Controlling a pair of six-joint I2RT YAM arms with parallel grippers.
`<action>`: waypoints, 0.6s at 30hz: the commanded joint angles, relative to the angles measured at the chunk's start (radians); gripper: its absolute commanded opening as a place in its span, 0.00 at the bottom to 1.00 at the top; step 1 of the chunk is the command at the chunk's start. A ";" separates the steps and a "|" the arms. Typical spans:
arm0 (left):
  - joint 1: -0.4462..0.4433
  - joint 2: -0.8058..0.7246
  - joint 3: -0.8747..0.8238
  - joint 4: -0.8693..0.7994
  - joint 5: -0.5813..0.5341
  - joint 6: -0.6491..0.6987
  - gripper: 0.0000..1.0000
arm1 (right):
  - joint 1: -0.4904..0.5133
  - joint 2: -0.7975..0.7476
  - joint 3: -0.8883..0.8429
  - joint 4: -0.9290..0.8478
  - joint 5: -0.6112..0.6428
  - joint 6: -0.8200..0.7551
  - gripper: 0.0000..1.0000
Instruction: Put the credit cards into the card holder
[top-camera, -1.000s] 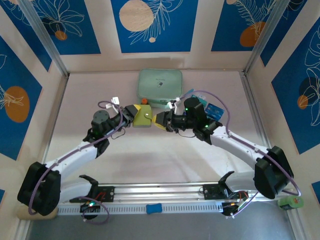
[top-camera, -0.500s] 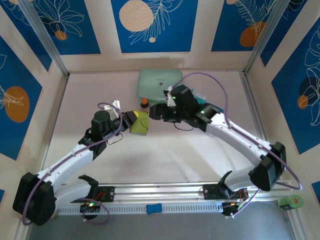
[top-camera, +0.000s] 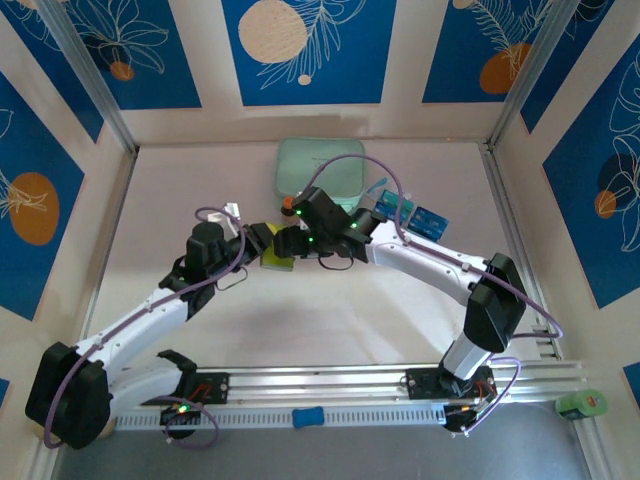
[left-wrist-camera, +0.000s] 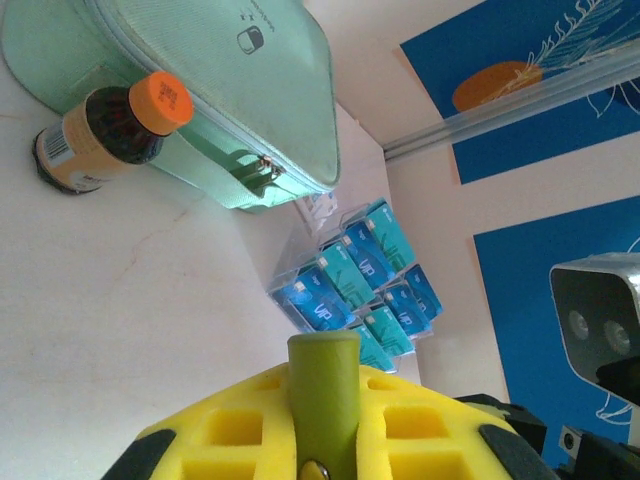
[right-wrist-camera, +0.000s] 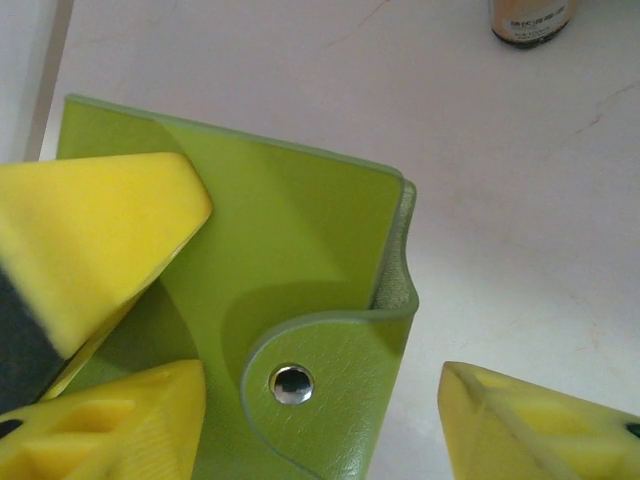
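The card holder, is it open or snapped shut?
Shut: on the card holder, the strap tab wraps over the edge and its silver snap stud sits fastened on the cover.

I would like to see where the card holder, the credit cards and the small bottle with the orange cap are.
card holder (right-wrist-camera: 300, 250), right wrist view, on its flat green front.
credit cards (left-wrist-camera: 365, 265), left wrist view, on a teal card mid-group.
small bottle (left-wrist-camera: 95, 148), left wrist view, on its label.

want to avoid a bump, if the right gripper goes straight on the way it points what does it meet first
Probably the card holder: in the wrist view its snap tab lies between the fingers of the open right gripper, while the left gripper holds it. Depth is unclear.
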 joint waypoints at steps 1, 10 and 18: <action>-0.014 -0.011 0.032 0.055 -0.008 -0.023 0.00 | 0.004 0.030 0.001 -0.038 0.070 0.004 0.59; -0.023 -0.014 0.035 0.065 -0.011 -0.032 0.00 | 0.014 0.071 -0.013 -0.115 0.231 0.031 0.43; -0.035 -0.008 0.040 0.067 -0.019 -0.033 0.00 | 0.022 0.118 -0.007 -0.132 0.246 0.048 0.26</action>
